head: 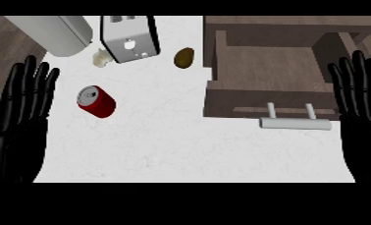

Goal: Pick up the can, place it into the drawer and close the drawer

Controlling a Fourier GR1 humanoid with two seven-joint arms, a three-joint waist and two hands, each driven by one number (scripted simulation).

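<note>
Left hand (pixel 29 96) at the view's left edge, fingers straight and spread wide, holding nothing. Right hand (pixel 354 96) at the right edge, same pose, fingers straight up, empty too. Both look at rest.

Outward from the left hand: the red can (pixel 96 101) sits on the white surface (pixel 181 150), just beside the left hand but not touching it, upright so its silver top faces up. Behind it a toaster (pixel 129 37), a small pale lump (pixel 100 58) touching its corner (can't tell what it is), a grey-white cylinder (pixel 54 32) at top left, and a brown potato-like thing (pixel 184 58) further right.

Outward from the right hand: the drawer (pixel 268 67) is pulled open, inside looks bare, its bar handle (pixel 296 123) sticking out toward the robot, near the right hand.

Progress: nothing done so far, judging by layout. Can not grasped, not in the drawer, drawer open. Left to do: grab the can (left hand is the nearer one), carry it across into the drawer, let go, push the front shut.
</note>
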